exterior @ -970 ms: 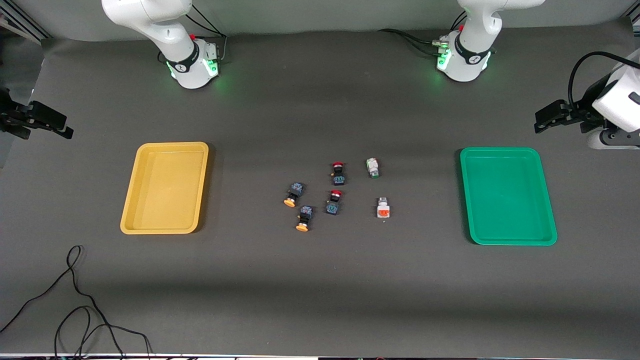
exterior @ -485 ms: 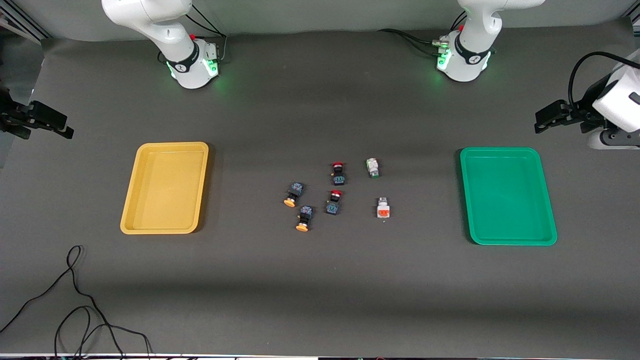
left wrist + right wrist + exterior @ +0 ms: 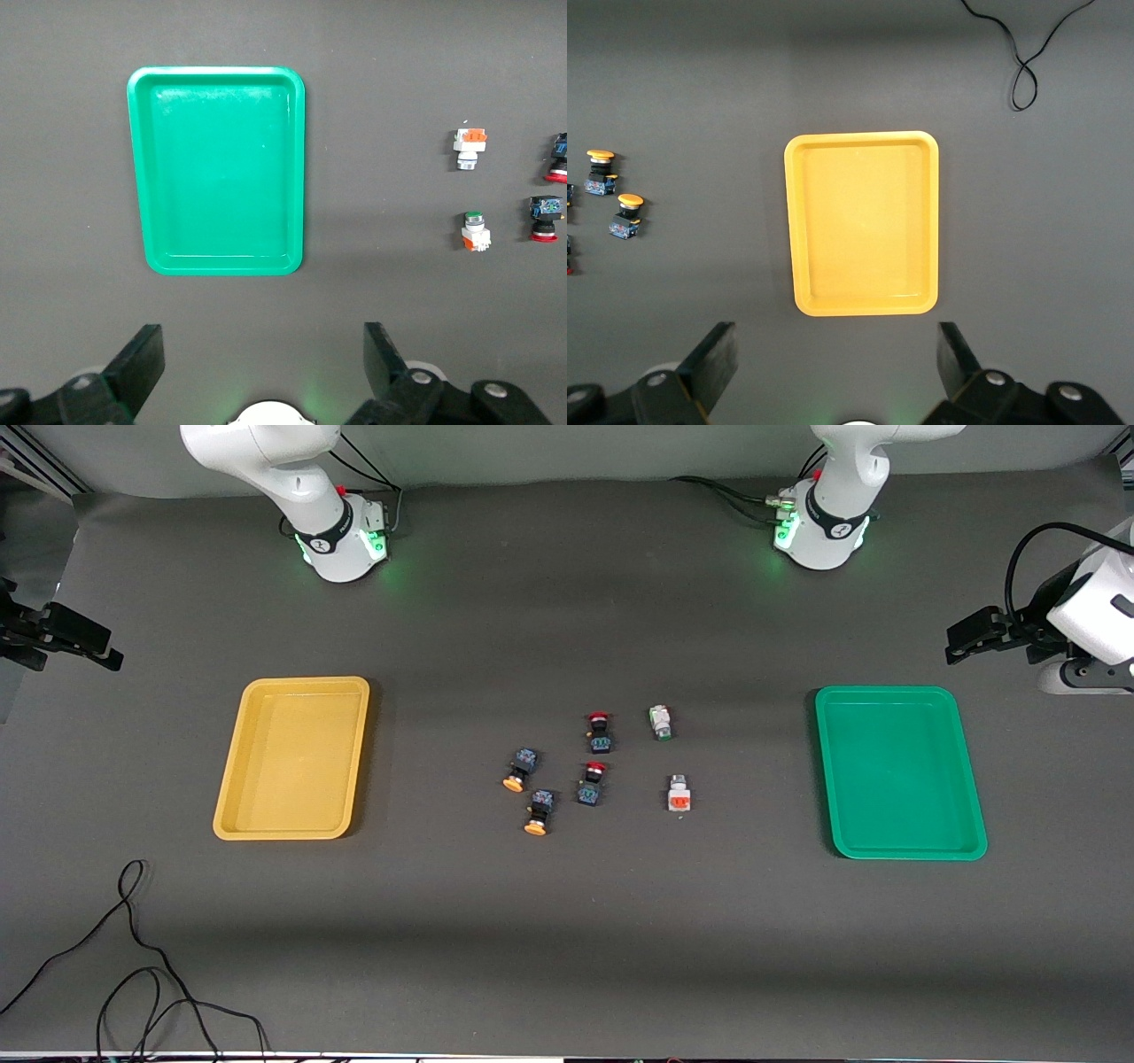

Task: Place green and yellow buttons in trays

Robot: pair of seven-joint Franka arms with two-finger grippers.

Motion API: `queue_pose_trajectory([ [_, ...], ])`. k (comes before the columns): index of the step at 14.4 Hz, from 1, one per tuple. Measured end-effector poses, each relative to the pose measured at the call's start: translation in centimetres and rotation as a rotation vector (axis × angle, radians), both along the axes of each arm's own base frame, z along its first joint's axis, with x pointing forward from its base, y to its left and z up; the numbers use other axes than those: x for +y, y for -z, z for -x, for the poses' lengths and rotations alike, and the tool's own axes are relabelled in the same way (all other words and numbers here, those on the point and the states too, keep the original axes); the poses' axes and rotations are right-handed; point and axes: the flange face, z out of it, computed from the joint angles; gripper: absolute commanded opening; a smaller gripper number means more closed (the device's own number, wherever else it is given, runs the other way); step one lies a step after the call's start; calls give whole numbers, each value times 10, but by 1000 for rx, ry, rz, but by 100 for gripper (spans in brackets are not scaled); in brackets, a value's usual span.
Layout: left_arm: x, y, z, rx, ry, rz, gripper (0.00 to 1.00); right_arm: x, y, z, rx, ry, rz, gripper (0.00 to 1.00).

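Two black buttons with orange-yellow caps (image 3: 518,771) (image 3: 538,813) lie mid-table, also in the right wrist view (image 3: 601,171) (image 3: 625,215). A white green-faced button (image 3: 660,722) (image 3: 475,230) and a white orange-red-faced button (image 3: 679,794) (image 3: 469,146) lie toward the green tray (image 3: 899,779) (image 3: 217,168). The yellow tray (image 3: 292,762) (image 3: 864,221) sits toward the right arm's end. Both trays hold nothing. My left gripper (image 3: 966,638) (image 3: 263,359) hangs open high over bare table beside the green tray. My right gripper (image 3: 80,642) (image 3: 837,359) hangs open high beside the yellow tray.
Two black switches with red caps (image 3: 600,731) (image 3: 592,782) lie among the buttons. A loose black cable (image 3: 133,957) (image 3: 1023,71) curls on the dark mat near the front camera's edge, at the right arm's end.
Both grippers have hardly moved. The buttons and trays have not moved.
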Motion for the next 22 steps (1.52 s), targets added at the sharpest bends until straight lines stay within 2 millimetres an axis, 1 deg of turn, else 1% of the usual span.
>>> queue_pose_trajectory([
  [4, 5, 3, -2, 4, -9, 0, 100, 1, -4, 2, 8, -3, 0, 100],
  [8, 13, 2, -5, -18, -25, 1, 100, 1, -4, 4, 21, -3, 19, 100],
  [12, 12, 7, -7, -12, -24, 1, 100, 1, -4, 4, 23, -4, 21, 100],
  [14, 9, 11, -6, -4, -18, 1, 100, 5, -1, 5, 40, -13, 20, 100],
  [16, 1, 15, -6, -1, -4, 1, 100, 16, 3, 6, 66, -30, 20, 100],
  [19, -25, 27, -6, -2, 9, -3, 100, 34, 13, 2, 88, -7, 16, 100],
  [20, -37, 33, -5, -8, 0, -6, 100, 43, 18, 0, 99, 14, 15, 100],
  [21, -51, 39, -4, -7, -3, -9, 100, 57, 25, -2, 113, 33, 19, 100],
  [22, -67, 47, -1, 0, 0, -13, 100, 75, 34, -5, 129, 52, 29, 100],
])
